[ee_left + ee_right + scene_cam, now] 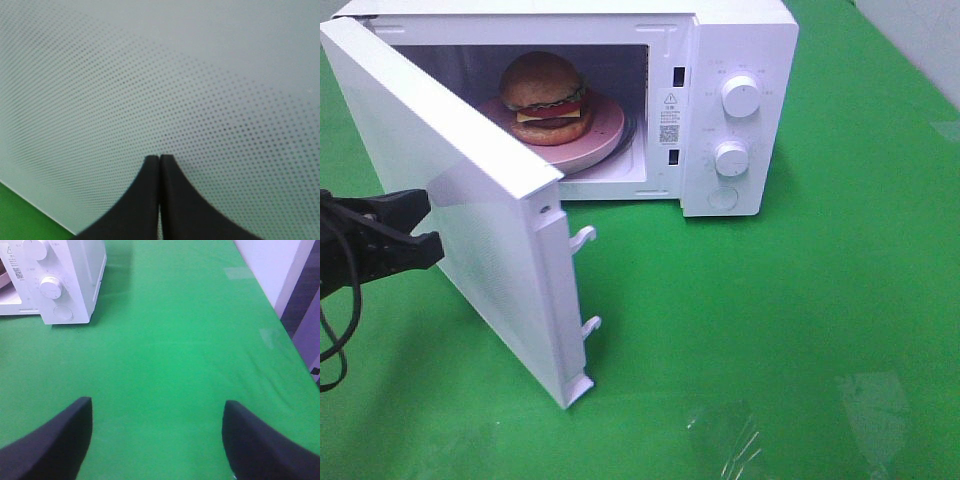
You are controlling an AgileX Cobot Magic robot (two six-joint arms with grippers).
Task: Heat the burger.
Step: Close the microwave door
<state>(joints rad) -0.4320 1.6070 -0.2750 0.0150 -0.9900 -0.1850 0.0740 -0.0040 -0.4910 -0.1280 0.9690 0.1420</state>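
left gripper [159, 160] with fingers pressed together, right gripper [157, 437] with fingers spread wide apart

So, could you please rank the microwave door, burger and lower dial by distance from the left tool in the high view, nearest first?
1. Microwave door, right at the left tool.
2. Burger, inside the cavity.
3. Lower dial, on the right panel.

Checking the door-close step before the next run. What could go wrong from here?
1. Left gripper is shut, fingers tip-first at the smooth door; they may slide off as it swings.
2. Plate sits near the cavity's front edge; the door might catch it and jolt the burger.
3. Right gripper hangs open away from the microwave, so a hard push may shift it.
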